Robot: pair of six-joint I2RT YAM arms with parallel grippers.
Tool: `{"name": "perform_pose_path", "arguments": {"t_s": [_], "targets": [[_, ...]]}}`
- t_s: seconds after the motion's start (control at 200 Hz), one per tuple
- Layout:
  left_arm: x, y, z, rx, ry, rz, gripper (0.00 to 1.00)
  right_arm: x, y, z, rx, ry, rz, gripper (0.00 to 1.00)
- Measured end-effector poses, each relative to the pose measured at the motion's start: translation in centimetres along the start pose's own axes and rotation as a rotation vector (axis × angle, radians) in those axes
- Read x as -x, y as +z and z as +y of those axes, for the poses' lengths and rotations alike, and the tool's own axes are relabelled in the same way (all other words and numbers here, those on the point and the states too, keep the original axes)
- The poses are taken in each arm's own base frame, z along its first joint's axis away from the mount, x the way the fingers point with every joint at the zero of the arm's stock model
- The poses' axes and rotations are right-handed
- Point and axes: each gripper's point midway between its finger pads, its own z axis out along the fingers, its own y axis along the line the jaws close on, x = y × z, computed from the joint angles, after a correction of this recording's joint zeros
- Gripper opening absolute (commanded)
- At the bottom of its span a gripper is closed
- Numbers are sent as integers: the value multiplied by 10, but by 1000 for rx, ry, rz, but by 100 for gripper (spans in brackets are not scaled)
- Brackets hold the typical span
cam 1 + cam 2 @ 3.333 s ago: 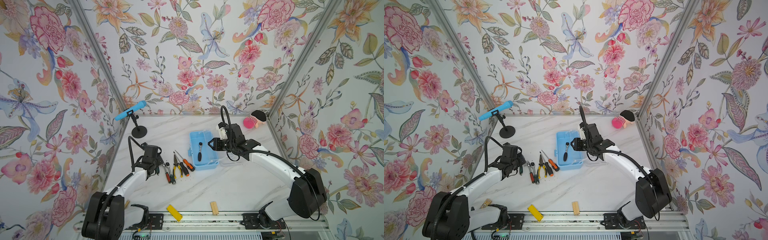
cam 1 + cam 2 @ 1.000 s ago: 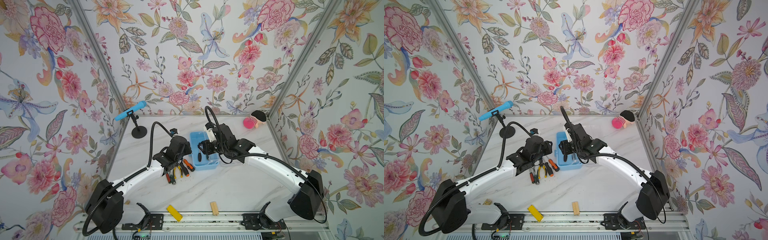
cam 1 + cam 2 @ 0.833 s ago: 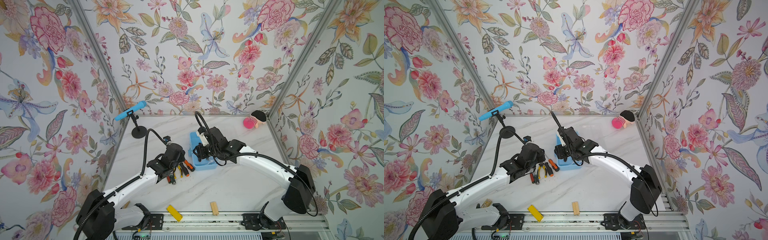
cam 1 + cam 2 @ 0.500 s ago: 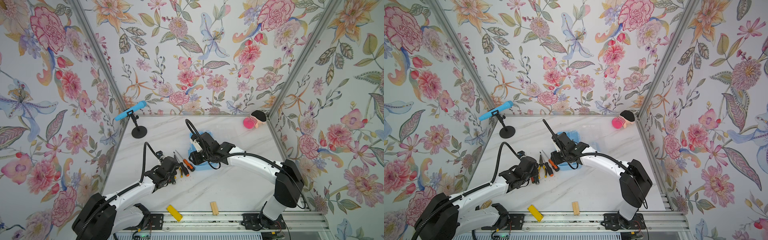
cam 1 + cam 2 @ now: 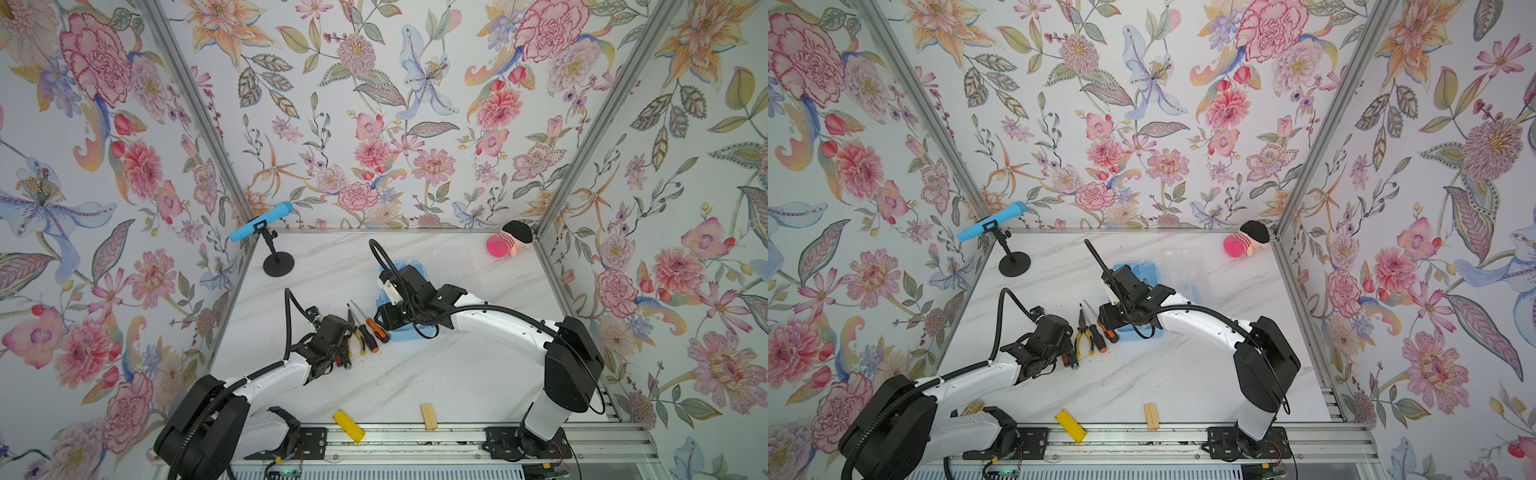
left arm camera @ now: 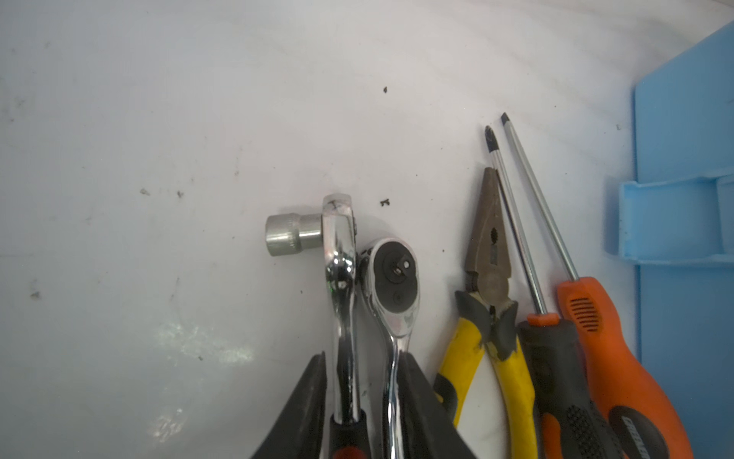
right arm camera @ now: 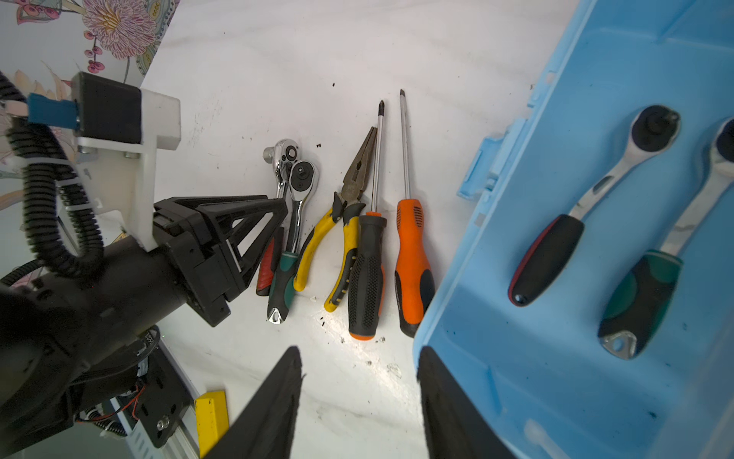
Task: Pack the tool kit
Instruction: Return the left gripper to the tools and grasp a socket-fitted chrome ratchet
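The tool kit's light-blue box [image 7: 556, 357] lies open, and my right arm covers most of it in both top views [image 5: 395, 334] [image 5: 1142, 266]. Two ratchets [image 7: 588, 206] [image 7: 675, 238] lie inside it. Left of the box on the table lie two more ratchets [image 6: 339, 258] [image 6: 393, 278], yellow-handled pliers [image 6: 488, 278] and two screwdrivers [image 6: 556, 377] [image 6: 607, 357]. My left gripper [image 6: 363, 357] is down over the two table ratchets, open, with both shafts between its fingers. My right gripper [image 7: 359, 353] hangs open at the box's near left corner, only bare table between its fingers.
A flat yellow block [image 5: 349, 419] and a small ridged wooden block [image 5: 428, 415] lie by the front rail. A blue microphone on a black stand [image 5: 261, 220] is at the back left. A pink plush toy [image 5: 509, 243] sits in the back right corner.
My left gripper has pulled back from beside the box and come down over the two ratchets on the table. My right gripper has swung left and forward across the box to its near left corner.
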Motion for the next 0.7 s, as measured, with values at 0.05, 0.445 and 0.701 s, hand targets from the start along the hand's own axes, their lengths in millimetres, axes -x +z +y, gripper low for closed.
{"name": "perform_pose_path", "arguments": {"t_s": [0.05, 0.445, 0.701], "targets": [[0, 2, 1, 3, -4, 3, 32, 0, 0, 0, 0, 6, 0, 49], [-4, 17, 6, 26, 10, 23, 25, 8, 2, -7, 21, 56, -28, 48], [-2, 18, 6, 24, 20, 18, 25, 1, 6, -10, 23, 71, -13, 48]]}}
